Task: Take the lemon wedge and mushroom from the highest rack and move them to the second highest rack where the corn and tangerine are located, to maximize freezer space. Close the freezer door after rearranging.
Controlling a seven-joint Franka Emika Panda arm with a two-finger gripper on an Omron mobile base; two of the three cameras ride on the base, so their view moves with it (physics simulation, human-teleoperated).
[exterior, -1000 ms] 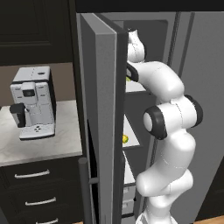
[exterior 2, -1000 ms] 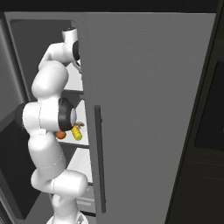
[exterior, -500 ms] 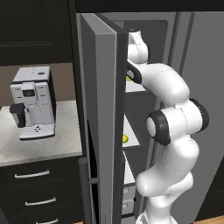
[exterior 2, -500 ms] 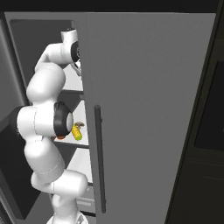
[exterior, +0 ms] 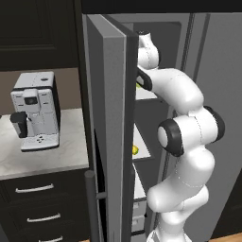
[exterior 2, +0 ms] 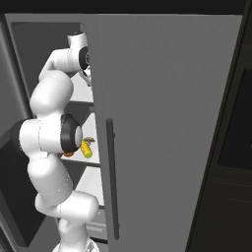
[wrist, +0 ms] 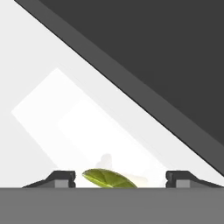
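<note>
The lemon wedge (wrist: pixel 109 179) lies low in the centre of the hand view, a yellow-green sliver resting on the white surface of the highest rack (wrist: pixel 65 122). It sits between the two dark fingertips (wrist: pixel 59 178), nearer the left one, with white shelf showing on each side of it. The fingers are spread wide and touch nothing; the gripper (wrist: pixel 120 180) is poised over the wedge. A grey edge runs diagonally from the upper left to the lower right of that view, with dark space beyond it.

In the left base view a small yellow-green spot (exterior: pixel 138 85) shows on the upper shelf just beside the arm's dark wrist band, at upper centre of the frame. The white arm (exterior: pixel 189 137) rises from the lower right and bends up into the open compartment. The freezer door (exterior: pixel 111 137) stands open, seen edge-on at centre.

In the right base view the corn (exterior 2: pixel 86 148) lies on the second highest rack (exterior 2: pixel 93 160), left of centre, partly behind the arm's elbow, with an orange patch just left of it. A plain grey door (exterior 2: pixel 167 128) takes up the middle and right.

A coffee machine (exterior: pixel 35 111) stands on the counter (exterior: pixel 42 158) at the left of the left base view.
</note>
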